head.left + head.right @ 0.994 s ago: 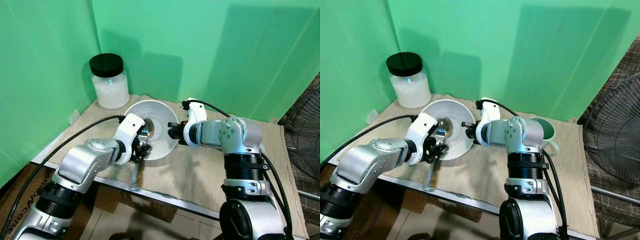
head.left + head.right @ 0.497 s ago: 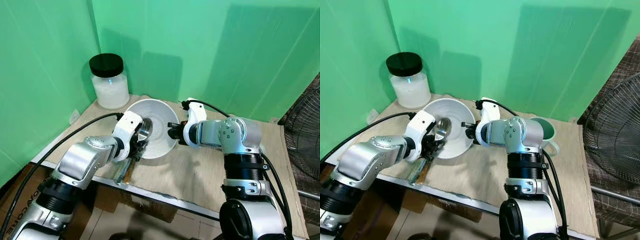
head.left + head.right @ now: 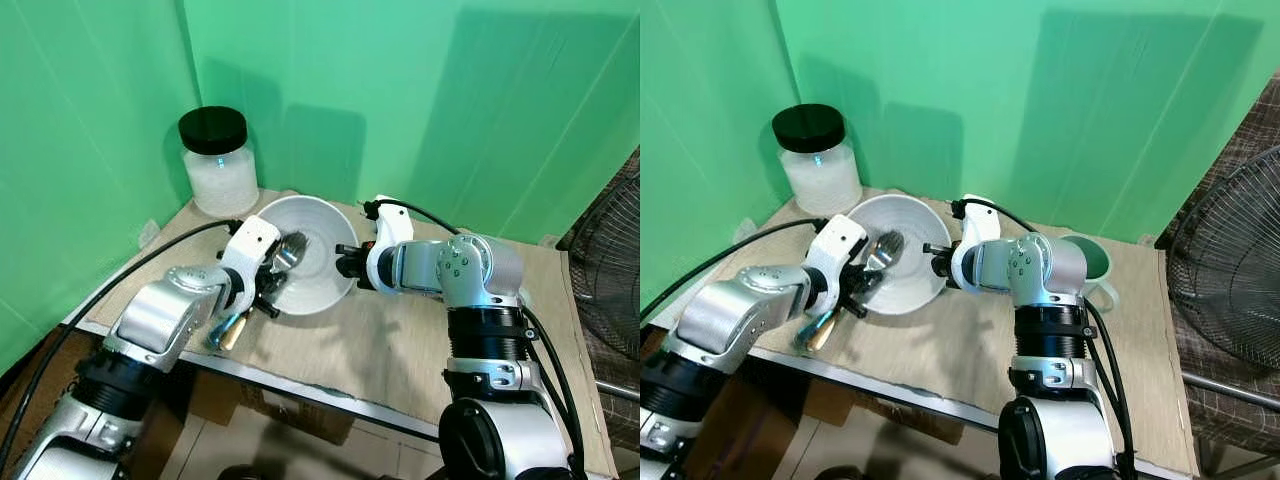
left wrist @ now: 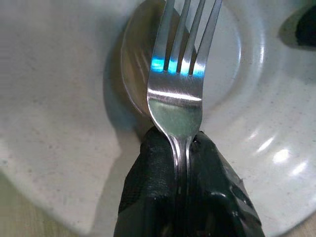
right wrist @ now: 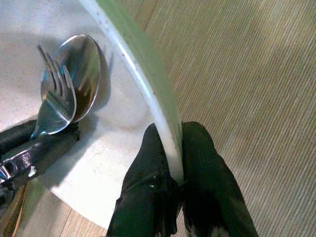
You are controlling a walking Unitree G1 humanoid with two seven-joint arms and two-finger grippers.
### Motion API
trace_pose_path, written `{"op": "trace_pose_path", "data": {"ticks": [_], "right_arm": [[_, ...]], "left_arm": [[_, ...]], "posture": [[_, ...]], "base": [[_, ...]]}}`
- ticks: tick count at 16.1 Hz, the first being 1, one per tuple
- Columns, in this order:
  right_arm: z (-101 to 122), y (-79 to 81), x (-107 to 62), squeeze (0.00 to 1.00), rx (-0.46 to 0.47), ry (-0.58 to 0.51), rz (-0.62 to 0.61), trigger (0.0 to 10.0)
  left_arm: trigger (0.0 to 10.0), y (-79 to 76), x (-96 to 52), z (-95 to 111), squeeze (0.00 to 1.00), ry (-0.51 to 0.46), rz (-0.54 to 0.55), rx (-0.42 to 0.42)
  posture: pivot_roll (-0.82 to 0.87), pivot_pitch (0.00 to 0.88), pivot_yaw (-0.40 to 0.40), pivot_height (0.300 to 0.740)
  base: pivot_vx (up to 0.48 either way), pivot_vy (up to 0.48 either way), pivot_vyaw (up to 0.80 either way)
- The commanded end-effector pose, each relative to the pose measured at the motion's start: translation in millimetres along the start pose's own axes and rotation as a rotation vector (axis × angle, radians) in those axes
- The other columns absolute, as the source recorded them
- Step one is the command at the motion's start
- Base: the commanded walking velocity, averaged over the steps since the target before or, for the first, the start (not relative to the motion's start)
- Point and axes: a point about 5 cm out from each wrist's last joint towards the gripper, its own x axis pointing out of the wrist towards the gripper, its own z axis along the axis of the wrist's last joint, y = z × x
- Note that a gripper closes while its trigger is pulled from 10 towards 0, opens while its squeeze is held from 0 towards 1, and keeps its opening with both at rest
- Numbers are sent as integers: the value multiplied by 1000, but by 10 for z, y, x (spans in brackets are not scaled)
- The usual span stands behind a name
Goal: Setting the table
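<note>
I have the desk (image 3: 400, 350), a wood-grain top set against green walls, carrying everything for this setting. At its back left corner stands a big clear jar (image 3: 220, 165) with a black lid, close beside the bowl. A green mug (image 3: 1090, 262) sits behind my right arm, well to the right of the bowl.

The white bowl (image 3: 320, 275) is the centrepiece, sitting near the back left of the desk. My right gripper (image 5: 170, 170) is clamped on its rim, one finger inside and one outside; I judge this steadies the bowl so it cannot slide while cutlery goes in.

My left gripper (image 4: 185, 163) is closed on the neck of a steel fork (image 4: 182, 74) and a spoon (image 4: 136, 74) stacked beneath it, holding the pair together so both travel as one. Their heads reach over the bowl's floor, tines pointing toward the far wall, while the handles (image 3: 228, 328) stick out past the near rim over the desk.
</note>
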Motion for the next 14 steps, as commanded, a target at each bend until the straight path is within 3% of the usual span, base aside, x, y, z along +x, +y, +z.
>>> {"op": "trace_pose_path", "data": {"ticks": [1, 2, 5, 8, 14], "right_arm": [[169, 51, -104, 0, 5, -80, 25, 0], [187, 34, -107, 0, 12, -97, 16, 0], [230, 0, -122, 0, 26, -131, 4, 0], [297, -24, -145, 0, -2, -180, -22, 0], [529, 23, -263, 0, -167, -417, -68, 0]], "left_arm": [[0, 334, -79, -261, 0, 131, 170, 7], [0, 352, -86, -226, 0, 106, 173, 71], [0, 367, -90, -203, 0, 86, 175, 132], [0, 392, -79, -167, 0, 37, 174, 262], [0, 486, -157, -128, 0, -65, 204, 318]], "posture": [[86, 0, -46, 740], [85, 0, -43, 740], [84, 0, -41, 740], [81, 0, -39, 740], [78, 0, -36, 740]], "base": [[0, 0, 0], [0, 0, 0], [0, 0, 0], [0, 0, 0], [0, 0, 0]]}}
